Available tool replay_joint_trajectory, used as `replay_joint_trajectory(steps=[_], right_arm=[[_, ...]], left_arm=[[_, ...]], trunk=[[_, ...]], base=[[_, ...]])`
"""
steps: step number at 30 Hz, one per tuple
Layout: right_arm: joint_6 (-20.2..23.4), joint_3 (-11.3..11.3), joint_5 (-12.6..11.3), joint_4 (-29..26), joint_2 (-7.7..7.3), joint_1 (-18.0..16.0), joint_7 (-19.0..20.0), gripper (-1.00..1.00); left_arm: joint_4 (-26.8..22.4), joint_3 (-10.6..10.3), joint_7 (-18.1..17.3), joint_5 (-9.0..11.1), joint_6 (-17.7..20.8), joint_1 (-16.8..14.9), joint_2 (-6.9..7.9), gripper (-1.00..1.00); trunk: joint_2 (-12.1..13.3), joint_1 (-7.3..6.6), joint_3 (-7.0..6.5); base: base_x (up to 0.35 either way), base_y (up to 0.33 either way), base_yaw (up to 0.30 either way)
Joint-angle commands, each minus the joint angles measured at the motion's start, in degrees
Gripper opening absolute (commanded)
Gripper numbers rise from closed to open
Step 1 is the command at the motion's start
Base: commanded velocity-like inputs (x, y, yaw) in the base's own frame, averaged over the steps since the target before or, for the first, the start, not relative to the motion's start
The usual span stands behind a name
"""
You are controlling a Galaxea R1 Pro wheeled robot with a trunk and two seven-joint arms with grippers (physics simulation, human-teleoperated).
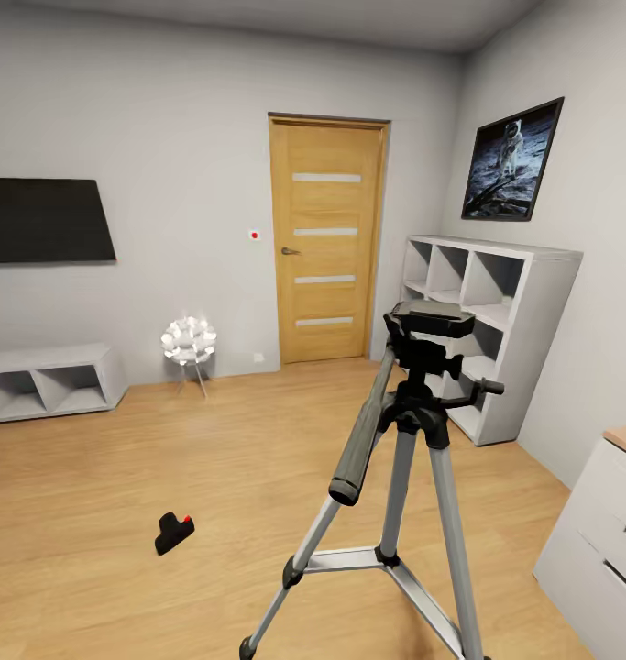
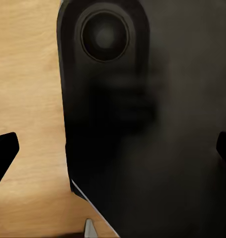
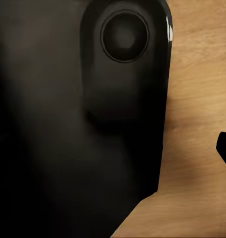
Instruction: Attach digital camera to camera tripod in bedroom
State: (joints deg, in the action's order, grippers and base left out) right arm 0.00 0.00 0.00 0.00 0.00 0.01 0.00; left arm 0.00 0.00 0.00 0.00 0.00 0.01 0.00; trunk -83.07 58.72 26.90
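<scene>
The digital camera (image 1: 174,533), small and black with a red button, lies on the wood floor left of centre. The camera tripod (image 1: 413,412) stands close in front at the right, its black head (image 1: 432,321) bare on top and its pan handle sloping down to the left. In the left wrist view my left gripper (image 2: 113,158) hangs open, with a dark fingertip (image 2: 3,153) at each side edge and a black part of my own body (image 2: 142,124) close behind. My right gripper (image 3: 113,158) looks open too; one fingertip (image 3: 224,148) shows at the edge, nothing held.
A wooden door (image 1: 326,243) is in the far wall. White cube shelves (image 1: 491,330) stand behind the tripod at the right, and a white desk (image 1: 606,522) sits at the near right. A low white shelf (image 1: 47,380) and a globe lamp (image 1: 189,341) stand at the far wall, left of the door.
</scene>
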Motion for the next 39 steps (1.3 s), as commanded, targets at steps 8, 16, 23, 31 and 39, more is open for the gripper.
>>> replay_joint_trajectory(steps=[8, 16, 23, 31, 39], right_arm=[[-0.45, 0.37, 0.30, -0.85, -0.41, 0.00, 0.09, 1.00], [-0.22, 0.36, 0.52, -0.79, -0.45, 0.03, 0.26, 1.00], [-0.21, 0.36, 0.52, -0.79, -0.06, 0.04, -0.39, 1.00], [-0.26, 0.35, 0.53, -0.79, -0.19, 0.03, -0.25, 1.00], [-0.29, 0.35, 0.53, -0.79, -0.20, 0.05, -0.26, 1.00]], left_arm=[[-1.01, 1.04, -0.16, 1.91, -1.48, 0.14, -0.05, 1.00], [-0.97, 0.74, -0.18, 0.30, -2.62, 0.15, -0.21, 1.00], [-0.97, 0.76, -0.10, 1.05, -3.88, 0.17, -0.26, 1.00], [-0.97, 0.72, -0.13, 3.54, -3.95, 0.16, -0.22, 1.00], [-0.97, 0.79, -0.10, 4.31, -3.91, 0.17, -0.19, 1.00]], trunk=[[-0.01, 0.00, 0.03], [-0.01, 0.00, 0.03], [-0.01, 0.00, 0.03], [-0.01, 0.00, 0.03], [-0.01, 0.00, 0.03]], base=[[0.000, 0.000, 0.000], [-0.098, 0.000, 0.000], [-0.326, 0.000, 0.000], [-0.335, 0.000, 0.100], [-0.181, 0.000, 0.246]])
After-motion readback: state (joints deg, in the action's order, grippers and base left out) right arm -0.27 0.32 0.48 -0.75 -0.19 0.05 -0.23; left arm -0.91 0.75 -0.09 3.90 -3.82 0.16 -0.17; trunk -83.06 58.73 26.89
